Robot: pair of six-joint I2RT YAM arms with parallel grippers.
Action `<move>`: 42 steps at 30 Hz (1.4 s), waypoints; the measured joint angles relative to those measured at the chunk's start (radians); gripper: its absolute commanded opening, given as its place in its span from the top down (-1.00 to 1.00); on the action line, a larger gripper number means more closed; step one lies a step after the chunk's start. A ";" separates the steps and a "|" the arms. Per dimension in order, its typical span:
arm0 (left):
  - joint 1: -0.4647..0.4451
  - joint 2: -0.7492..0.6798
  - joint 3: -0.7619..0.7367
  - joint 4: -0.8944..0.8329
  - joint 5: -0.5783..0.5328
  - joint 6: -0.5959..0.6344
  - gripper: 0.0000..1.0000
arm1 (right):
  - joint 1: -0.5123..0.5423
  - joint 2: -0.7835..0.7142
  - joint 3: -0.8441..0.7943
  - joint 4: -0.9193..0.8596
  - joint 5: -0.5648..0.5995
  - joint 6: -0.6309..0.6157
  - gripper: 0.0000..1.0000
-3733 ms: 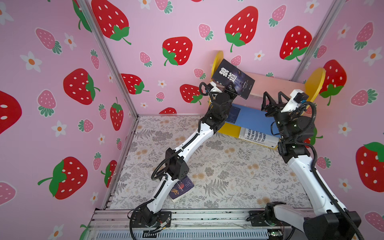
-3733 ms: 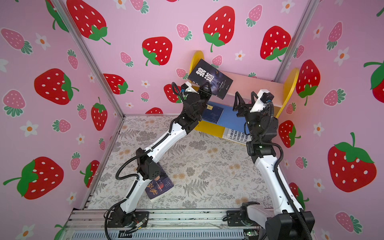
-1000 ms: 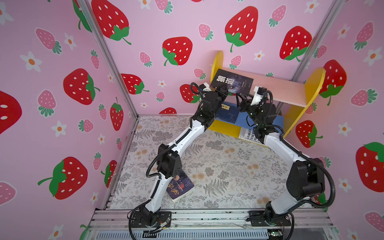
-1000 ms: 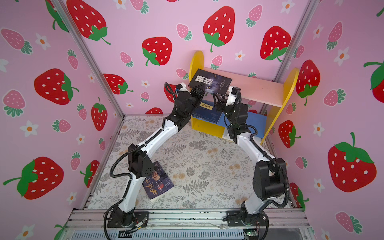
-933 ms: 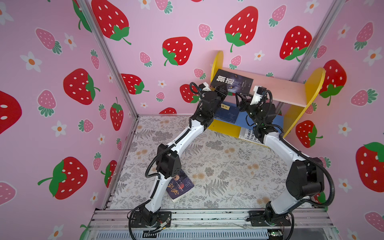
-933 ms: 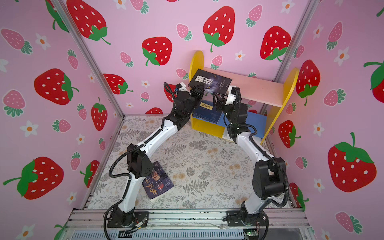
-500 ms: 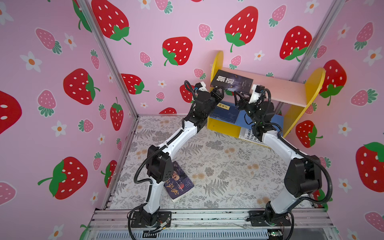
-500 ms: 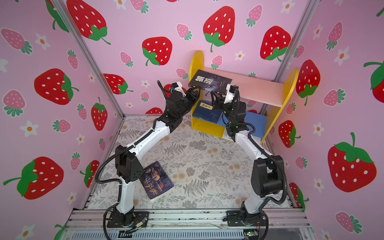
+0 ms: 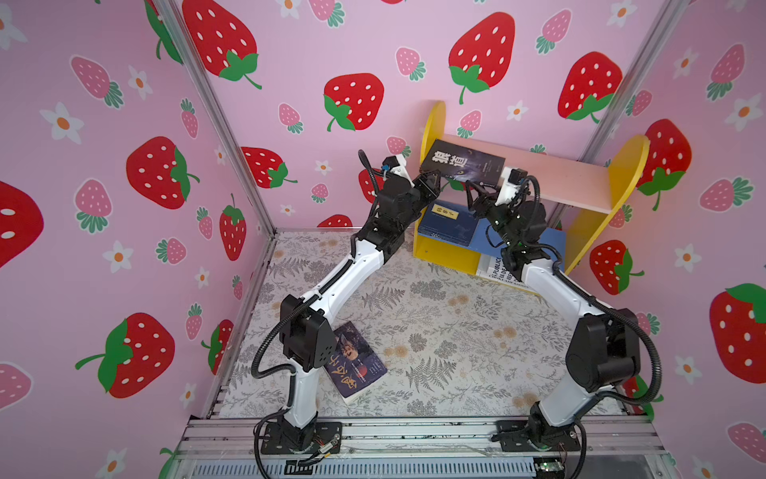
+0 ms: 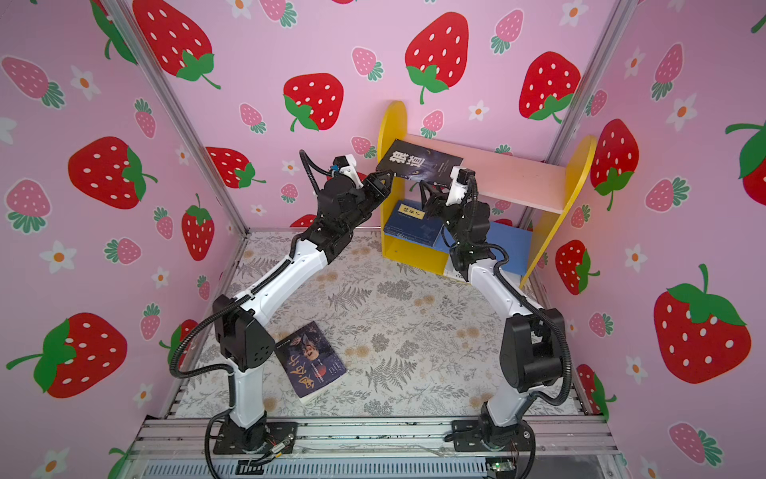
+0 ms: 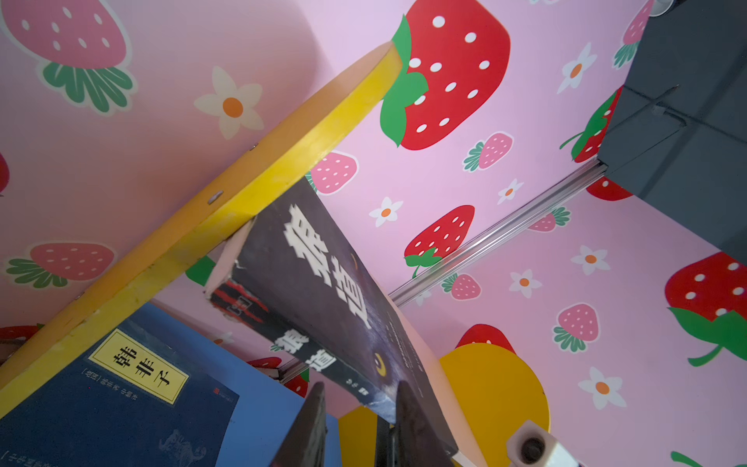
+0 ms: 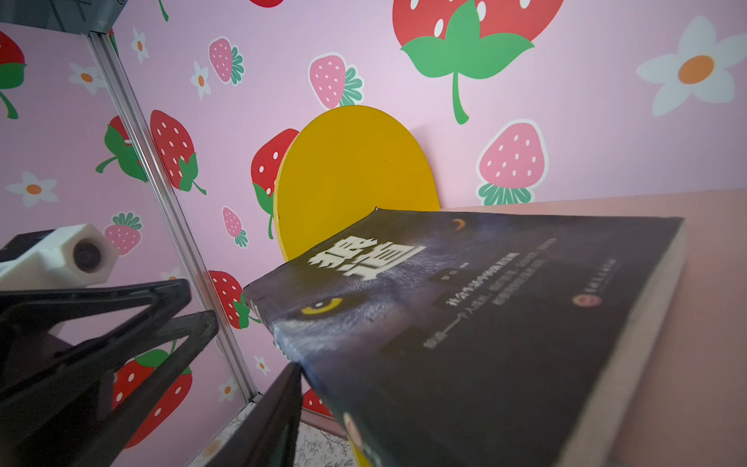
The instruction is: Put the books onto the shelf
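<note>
Left fingers (image 12: 169, 294): released. They stand apart and empty just beside the near left corner of the dark book (image 9: 464, 166). In the right wrist view a strip of wall shows between their tips and that corner.

Right fingers (image 12: 279, 416): one lies against the lower near edge of the same book and the other is hidden. I cannot tell whether they grasp the book or only touch it.

The dark book has white Chinese characters and a yellow eye on its cover. It lies cover up on the pale pink upper board (image 9: 559, 178) of the shelf (image 9: 621, 166). It sits at the left end against the yellow side panel (image 9: 433, 120), and its near edge overhangs the front of the board.

A navy book (image 9: 447, 224) with a yellow label lies at the left end of the blue lower board (image 9: 547, 240). A white book (image 9: 495, 267) with black lettering shows at the foot of the shelf, partly behind the right arm. A second dark book (image 9: 356, 363) lies on the surface (image 9: 456, 331) by the left arm's elbow, well apart from the shelf.
</note>
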 measured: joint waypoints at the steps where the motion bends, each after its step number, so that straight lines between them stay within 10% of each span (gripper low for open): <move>1: 0.002 0.010 0.005 -0.005 0.002 -0.001 0.48 | 0.000 0.000 0.000 0.000 0.000 0.000 -0.11; 42: 0.005 0.165 0.182 -0.045 0.018 -0.072 0.51 | 0.002 0.041 0.036 0.020 -0.019 0.004 -0.11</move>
